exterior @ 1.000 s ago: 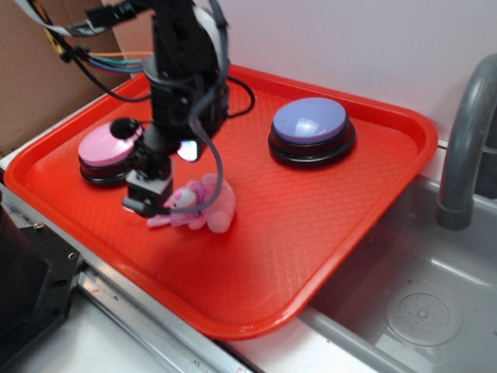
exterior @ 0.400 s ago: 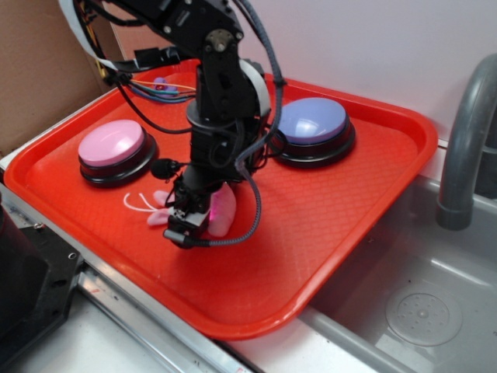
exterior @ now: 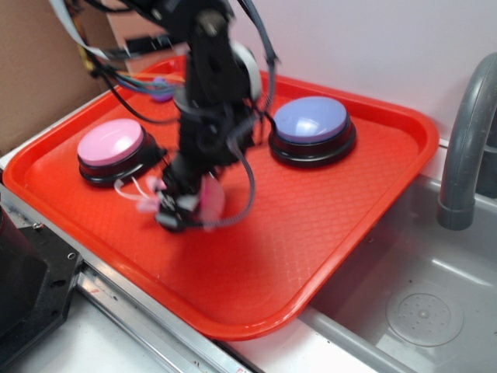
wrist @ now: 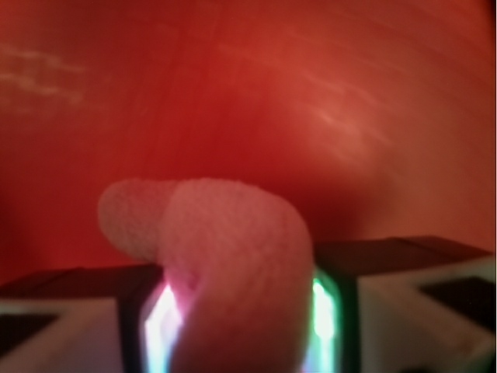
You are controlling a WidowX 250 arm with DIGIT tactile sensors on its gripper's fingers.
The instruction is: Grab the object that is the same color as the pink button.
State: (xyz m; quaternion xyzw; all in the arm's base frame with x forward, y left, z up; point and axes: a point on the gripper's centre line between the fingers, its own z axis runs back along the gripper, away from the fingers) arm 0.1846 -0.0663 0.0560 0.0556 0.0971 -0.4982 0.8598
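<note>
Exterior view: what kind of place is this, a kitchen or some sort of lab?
Probably a mock kitchen sink set up for robot tests: a grey faucet over a grey sink basin, beside it a red tray with toy-like push buttons, and cardboard behind.

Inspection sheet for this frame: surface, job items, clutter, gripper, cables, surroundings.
Surface: red tray on a metal counter.
Job's things: pink bunny between the gripper's fingers in the wrist view, blurred in the exterior view; pink button at the tray's left side.
Clutter: lavender-blue button toward the tray's back; small purple item at the back-left edge, partly hidden.
Gripper: gripper low over the tray, shut on the bunny.
Cables: bundle trailing from the arm over the tray's back-left.
Surroundings: grey sink and faucet on the right; cardboard on the left.
</note>
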